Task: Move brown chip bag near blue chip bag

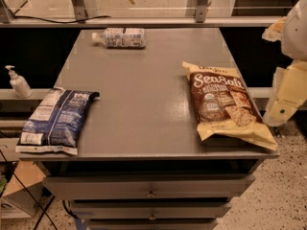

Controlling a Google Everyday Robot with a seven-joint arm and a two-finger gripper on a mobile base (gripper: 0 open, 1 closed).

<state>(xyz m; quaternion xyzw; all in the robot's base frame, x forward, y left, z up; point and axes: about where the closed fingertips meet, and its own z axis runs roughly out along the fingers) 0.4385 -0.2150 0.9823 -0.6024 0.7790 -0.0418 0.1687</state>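
Observation:
The brown chip bag (223,103) lies flat on the right side of the grey table (144,95), its "Sea Salt" front up and its lower corner reaching the front right edge. The blue chip bag (56,121) lies flat at the front left, hanging slightly over the left edge. A wide stretch of tabletop separates the two bags. My gripper (287,92) shows as white and cream parts at the right border, off the table and to the right of the brown bag, holding nothing that I can see.
A white-labelled plastic bottle (120,37) lies on its side at the back left of the table. A pump bottle (18,82) stands on a shelf to the left. Drawers (151,190) sit under the table's front edge. A rail (144,20) runs behind the table.

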